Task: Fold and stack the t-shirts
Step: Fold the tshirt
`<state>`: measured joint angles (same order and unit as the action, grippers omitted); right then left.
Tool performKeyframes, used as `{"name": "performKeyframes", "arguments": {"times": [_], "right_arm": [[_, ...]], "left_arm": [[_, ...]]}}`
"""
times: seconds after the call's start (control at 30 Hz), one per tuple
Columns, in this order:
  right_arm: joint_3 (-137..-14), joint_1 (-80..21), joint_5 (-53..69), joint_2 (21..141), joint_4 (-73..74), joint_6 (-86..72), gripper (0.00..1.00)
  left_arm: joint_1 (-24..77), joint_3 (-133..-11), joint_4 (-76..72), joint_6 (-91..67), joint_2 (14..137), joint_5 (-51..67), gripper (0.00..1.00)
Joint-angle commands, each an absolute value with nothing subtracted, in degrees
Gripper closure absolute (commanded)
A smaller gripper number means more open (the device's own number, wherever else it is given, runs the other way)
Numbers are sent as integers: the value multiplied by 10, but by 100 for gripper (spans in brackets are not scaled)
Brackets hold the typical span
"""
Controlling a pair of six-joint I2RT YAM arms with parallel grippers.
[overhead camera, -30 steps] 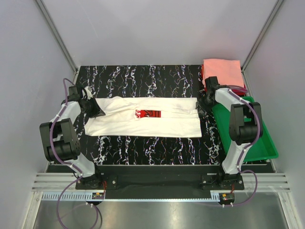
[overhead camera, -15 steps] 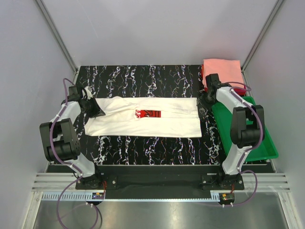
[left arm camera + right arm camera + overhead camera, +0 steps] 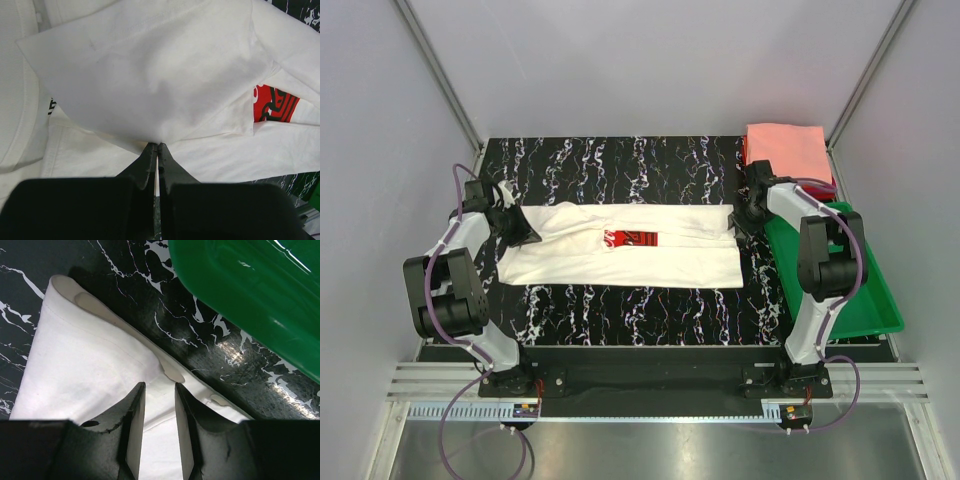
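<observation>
**Top view.** A cream-white t-shirt (image 3: 620,255) lies stretched sideways across the middle of the black marbled desk (image 3: 620,160), its red chest print (image 3: 631,238) facing up. The left claw (image 3: 527,233) sits at the shirt's left end and the right claw (image 3: 740,220) at its right end. A folded salmon-pink t-shirt (image 3: 786,150) rests at the far right corner, just beyond the green tray (image 3: 850,300).

**Change over the last second.** The shirt and the left arm have held their places. The right arm's elbow has swung slightly, and its wrist has edged a little nearer the shirt's right edge.

**Left wrist view.** This shows what the overhead camera cannot. The jaws are pressed together, and a raised flap of white cloth fans out from their tips, apparently pinched there, though the contact point itself is too tight to see clearly.

**Right wrist view.** The right fingers (image 3: 134,410) stand partly spread with a clear gap between them, directly over the shirt's folded hem. Cloth shows through the gap. The tray's rim lies close by, with bare desk between it and the hem.
</observation>
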<state>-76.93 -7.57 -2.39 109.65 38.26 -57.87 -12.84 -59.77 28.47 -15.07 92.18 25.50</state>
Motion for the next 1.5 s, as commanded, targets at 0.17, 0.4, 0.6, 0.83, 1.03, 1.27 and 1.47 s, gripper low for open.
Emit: {"name": "performKeyframes", "arguments": {"times": [0.17, 0.4, 0.6, 0.83, 1.03, 1.27, 1.47], "right_arm": [[-782, -83, -27, 1116, 363, -577, 63], [-780, -83, -30, 1118, 360, -572, 71], [-773, -83, -53, 1086, 342, -550, 100], [-778, -83, -83, 1050, 339, -524, 100], [-761, -83, -86, 1040, 330, -511, 100], [-708, -82, -83, 1015, 302, -485, 100], [-673, -83, -25, 1016, 265, -442, 100]], "left_arm": [[-126, -608, 265, -156, 901, 269, 100], [-126, -614, 265, -157, 903, 269, 100], [-141, -638, 272, -164, 904, 263, 100], [-162, -697, 291, -185, 902, 257, 100], [-171, -707, 294, -195, 897, 254, 100], [-167, -628, 286, -193, 855, 237, 100], [-169, -560, 273, -181, 851, 196, 100]]}}
